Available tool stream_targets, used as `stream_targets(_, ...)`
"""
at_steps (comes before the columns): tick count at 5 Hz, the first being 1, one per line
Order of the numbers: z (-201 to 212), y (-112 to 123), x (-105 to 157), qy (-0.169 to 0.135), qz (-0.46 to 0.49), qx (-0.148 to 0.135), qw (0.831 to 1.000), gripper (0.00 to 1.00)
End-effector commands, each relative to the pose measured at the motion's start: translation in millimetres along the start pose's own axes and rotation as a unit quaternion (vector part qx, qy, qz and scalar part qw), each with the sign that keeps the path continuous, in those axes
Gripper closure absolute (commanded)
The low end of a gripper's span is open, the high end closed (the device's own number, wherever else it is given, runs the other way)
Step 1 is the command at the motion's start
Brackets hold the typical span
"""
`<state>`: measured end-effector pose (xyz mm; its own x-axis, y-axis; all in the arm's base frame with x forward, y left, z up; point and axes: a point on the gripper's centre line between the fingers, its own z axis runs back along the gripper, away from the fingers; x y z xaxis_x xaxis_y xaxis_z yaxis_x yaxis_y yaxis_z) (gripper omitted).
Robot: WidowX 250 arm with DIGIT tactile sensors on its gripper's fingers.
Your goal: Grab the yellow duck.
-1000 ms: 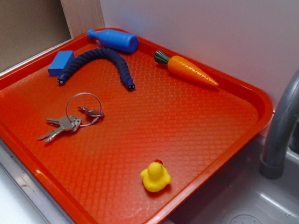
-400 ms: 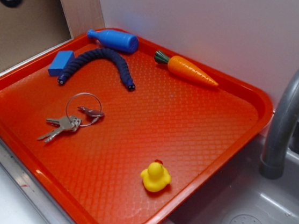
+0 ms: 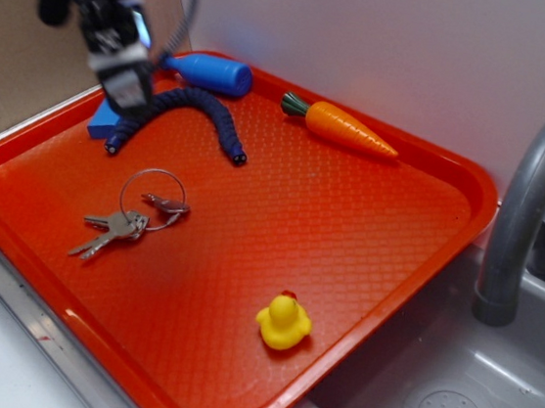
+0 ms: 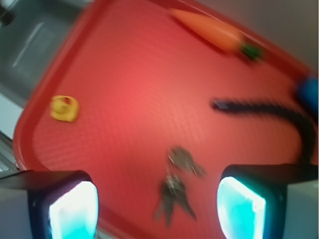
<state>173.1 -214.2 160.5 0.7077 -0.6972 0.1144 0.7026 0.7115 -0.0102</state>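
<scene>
My claw (image 3: 127, 99) has just swung in from the far left corner, where a moment ago only its tip showed at the picture's edge and a second ago nothing of it at all. Now it hangs above the back-left part of the red tray (image 3: 378, 226), over the blue block (image 3: 102, 124) and the near end of the dark braided rope (image 3: 189, 111). The wrist view is smeared with motion, so I judge I am travelling, not settling. My fingers (image 4: 72, 206) stand wide apart with nothing between them.

The yellow duck (image 3: 283, 322) sits untouched near the tray's front-right edge, close to the sink (image 3: 486, 406), well apart from me. In the wrist view it shows at the far left (image 4: 65, 108). So the approach has begun, but the whole tray is yet to be crossed.

Counting the tray: one duck, one toy carrot (image 3: 345, 127), one blue bottle (image 3: 209, 73), one blue block, one rope, and one bunch of keys (image 3: 128, 219) on a ring.
</scene>
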Motion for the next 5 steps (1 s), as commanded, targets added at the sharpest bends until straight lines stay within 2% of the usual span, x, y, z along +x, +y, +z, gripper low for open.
stream_targets(1, -12, -79, 18, -0.02, -0.252, -0.016, 0.968, 0.0)
stream_targets(2, -32, -91, 19, -0.013, -0.289, -0.015, 0.957, 0.0)
stream_targets(3, -51, -88, 10, -0.017, -0.306, -0.017, 0.952, 0.0)
stream_targets(4, -92, -92, 10, -0.003, -0.338, -0.021, 0.941, 0.0)
stream_targets(5, -102, -93, 21, -0.005, -0.349, -0.019, 0.937, 0.0)
